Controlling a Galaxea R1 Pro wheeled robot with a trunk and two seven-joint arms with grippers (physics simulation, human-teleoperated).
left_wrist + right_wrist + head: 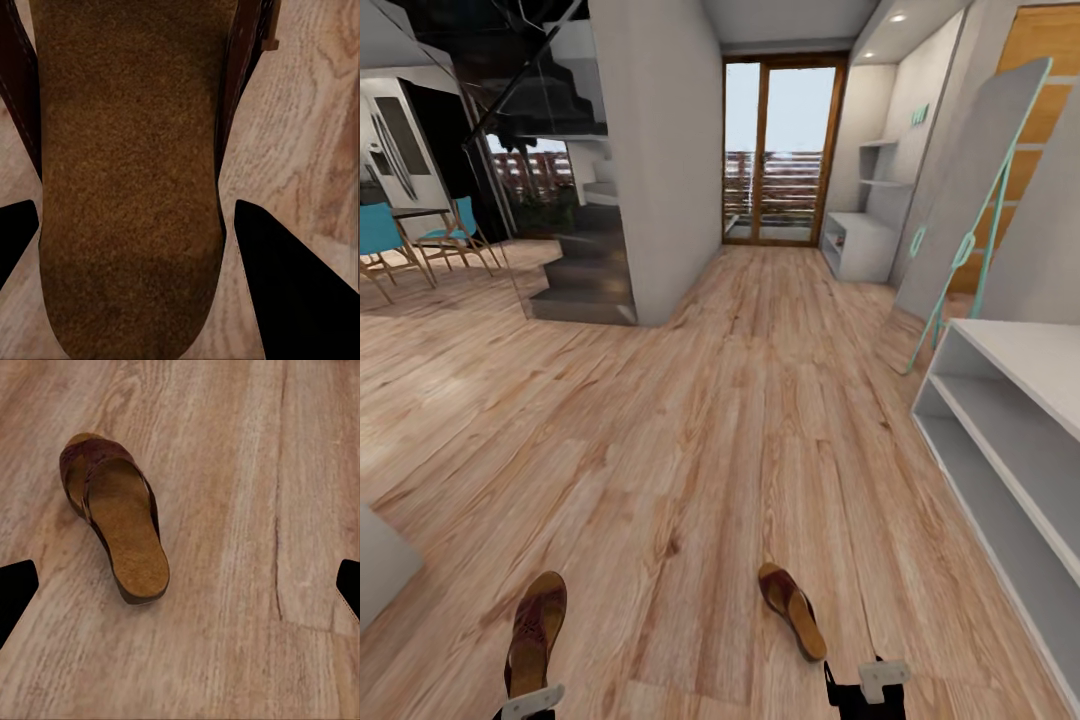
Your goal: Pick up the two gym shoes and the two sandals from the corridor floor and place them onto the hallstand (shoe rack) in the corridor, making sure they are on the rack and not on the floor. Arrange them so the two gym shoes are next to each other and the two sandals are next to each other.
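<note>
Head view: the left gripper holds up one brown sandal and another lies on the corridor floor (740,420), pale brown wood-grain planks running away toward a glazed door (785,150) with a wooden frame. The left sandal (537,620) points up the corridor, toe away from the robot; the right sandal (792,609) is angled, well apart from the first. Both show tan, felt-like footbeds and dark leather edges. The left gripper (530,703) sits at the left sandal's heel end; the right gripper (867,682) is just beside the right sandal's heel. To the right stands a pale grey-white shelf unit (1010,420) with open shelves, flat matte faces, square edges. A tall mirror (975,210) with a teal frame leans beyond it. At the far end of the corridor there is a further grey-white unit (865,235) with stepped upper shelves. Dark stairs (585,275) and teal chairs (390,240) are at left.

Left wrist view: coarse tan footbed of the left sandal (131,180), rounded heel, dark brown rim. The left gripper's black fingers (296,289) are closed on either side of the heel, holding the sandal.

Right wrist view: the right sandal (120,521) rests flat on the planks, with a wide woven dark strap and a felt-like tan sole bed. The right gripper's fingertips (16,592) are wide apart, holding nothing, clear of the sandal.
</note>
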